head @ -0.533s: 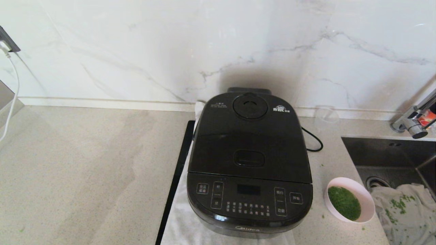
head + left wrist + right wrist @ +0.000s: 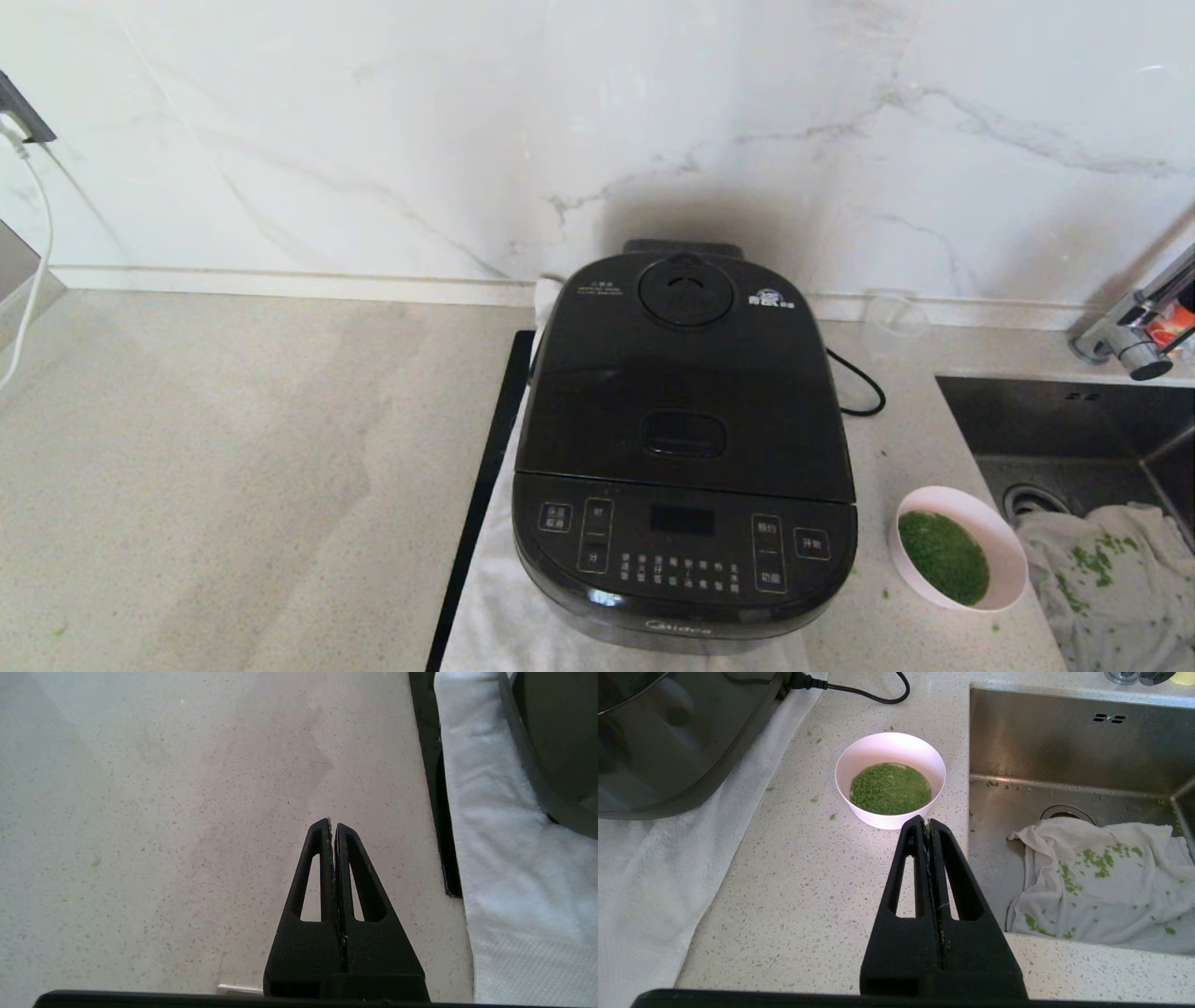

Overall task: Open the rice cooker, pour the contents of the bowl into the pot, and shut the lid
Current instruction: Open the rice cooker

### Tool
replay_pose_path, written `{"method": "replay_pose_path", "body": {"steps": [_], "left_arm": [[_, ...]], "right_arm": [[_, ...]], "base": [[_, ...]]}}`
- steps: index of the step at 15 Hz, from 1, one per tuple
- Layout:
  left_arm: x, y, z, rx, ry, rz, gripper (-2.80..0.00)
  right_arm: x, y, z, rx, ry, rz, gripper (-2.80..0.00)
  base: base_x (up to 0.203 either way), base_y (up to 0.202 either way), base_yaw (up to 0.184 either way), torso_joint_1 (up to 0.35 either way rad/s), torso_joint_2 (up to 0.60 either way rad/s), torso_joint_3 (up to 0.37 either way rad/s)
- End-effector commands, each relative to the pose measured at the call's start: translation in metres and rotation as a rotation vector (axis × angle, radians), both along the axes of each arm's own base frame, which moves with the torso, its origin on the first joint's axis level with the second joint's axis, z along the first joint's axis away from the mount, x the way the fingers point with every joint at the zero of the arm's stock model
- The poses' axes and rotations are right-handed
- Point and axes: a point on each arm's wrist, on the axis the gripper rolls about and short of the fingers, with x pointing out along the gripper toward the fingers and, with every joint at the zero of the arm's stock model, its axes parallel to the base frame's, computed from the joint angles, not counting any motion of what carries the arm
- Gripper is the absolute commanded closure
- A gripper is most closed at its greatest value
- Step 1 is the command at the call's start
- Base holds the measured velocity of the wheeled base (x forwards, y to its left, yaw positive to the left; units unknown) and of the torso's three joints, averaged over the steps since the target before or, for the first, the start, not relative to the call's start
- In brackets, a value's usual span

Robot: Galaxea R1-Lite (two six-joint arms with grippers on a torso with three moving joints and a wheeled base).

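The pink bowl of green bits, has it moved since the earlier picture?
No. The bowl sits at the same spot beside the rice cooker and the sink edge.

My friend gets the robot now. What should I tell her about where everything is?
Left gripper: shut, empty, over bare speckled counter left of the cooker.
Right gripper: shut, empty, near the small white-and-pink bowl.
Glossy black rice cooker sits on a white towel, its hinged black lid down.
Chopped green bits fill the bowl, right of the cooker by the steel sink.
Done: nothing.
Left: open lid, pour, close.
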Motion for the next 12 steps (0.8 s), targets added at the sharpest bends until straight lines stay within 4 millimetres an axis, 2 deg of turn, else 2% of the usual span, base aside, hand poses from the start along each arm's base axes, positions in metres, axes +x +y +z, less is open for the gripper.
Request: {"method": "replay_pose_path", "body": {"steps": [1,4,6,7,10,12], "left_arm": [[-0.005,0.000,0.022,0.006,-0.049,-0.004,0.00],[-0.003,-0.001,0.081,-0.002,-0.048,-0.037,0.00],[0.021,-0.002,0.119,-0.049,0.030,-0.059,0.00],[0.040,-0.002,0.138,-0.082,0.075,-0.071,0.00],[0.113,-0.006,0.203,-0.197,0.139,-0.154,0.00],[0.162,-0.017,0.232,-0.264,0.179,-0.285,0.00]], "right_arm": [[0.000,0.000,0.000,0.000,0.000,-0.001,0.00],[0.000,0.000,0.000,0.000,0.000,0.000,0.00],[0.000,0.000,0.000,0.000,0.000,-0.001,0.00],[0.000,0.000,0.000,0.000,0.000,-0.001,0.00],[0.000,0.000,0.000,0.000,0.000,0.000,0.00],[0.000,0.000,0.000,0.000,0.000,0.000,0.00]], "base": [[0.000,0.000,0.000,0.000,0.00,0.000],[0.000,0.000,0.000,0.000,0.00,0.000],[0.000,0.000,0.000,0.000,0.00,0.000],[0.000,0.000,0.000,0.000,0.00,0.000],[0.000,0.000,0.000,0.000,0.00,0.000],[0.000,0.000,0.000,0.000,0.00,0.000]]}}
